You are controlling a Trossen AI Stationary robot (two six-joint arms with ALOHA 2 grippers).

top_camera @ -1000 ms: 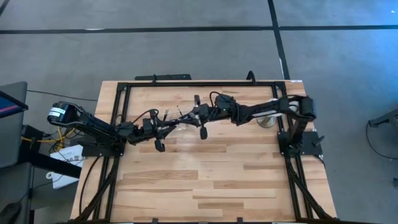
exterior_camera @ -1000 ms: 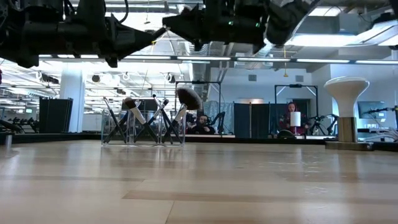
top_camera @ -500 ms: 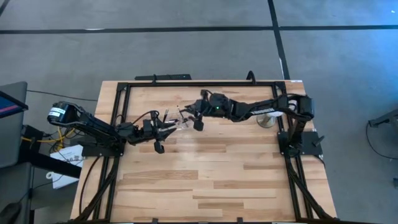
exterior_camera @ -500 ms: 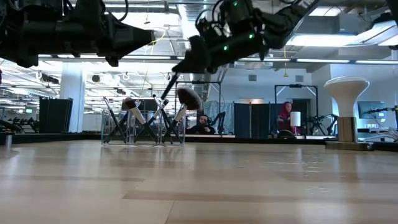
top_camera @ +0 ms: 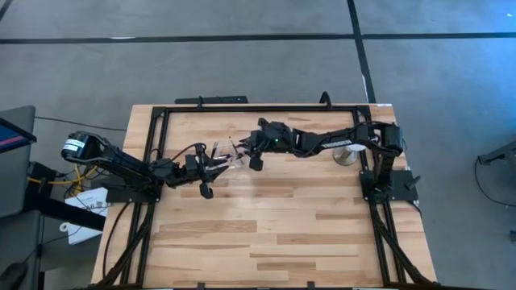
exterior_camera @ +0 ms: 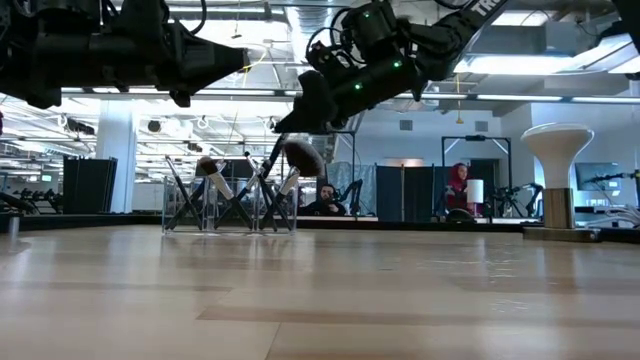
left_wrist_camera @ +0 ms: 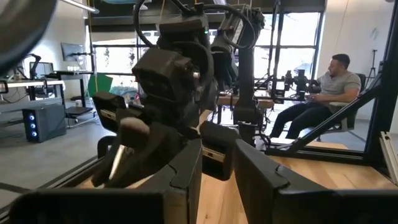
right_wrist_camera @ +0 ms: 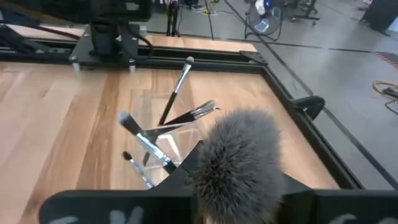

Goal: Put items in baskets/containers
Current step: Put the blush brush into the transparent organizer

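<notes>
A clear container stands on the far middle of the table. Several slim dark brushes stick up out of it and lean on its rim, one with a fluffy head. My right gripper hangs just above the container, slanting down, shut on one slim dark brush. My left gripper waits somewhat higher, to the container's left. In the left wrist view its fingers stand apart with nothing between them. My right gripper pinches a slim dark brush by its upper end between its two fingers, coming from the table's right and slanting down. The brush hangs slanted below the fingers toward the container. I cannot tell whether its lower end is inside. In the right wrist view the fluffy head hides the contact.
A white ball on a stand stands at the table's far right. A black frame rail runs along the far edge. People sit in the room behind. Bare wood lies over the near half.
My right gripper has tipped from about level to slanting down and sunk toward the container, shifting slightly toward the table's left. The brush in it now points down at the container.
</notes>
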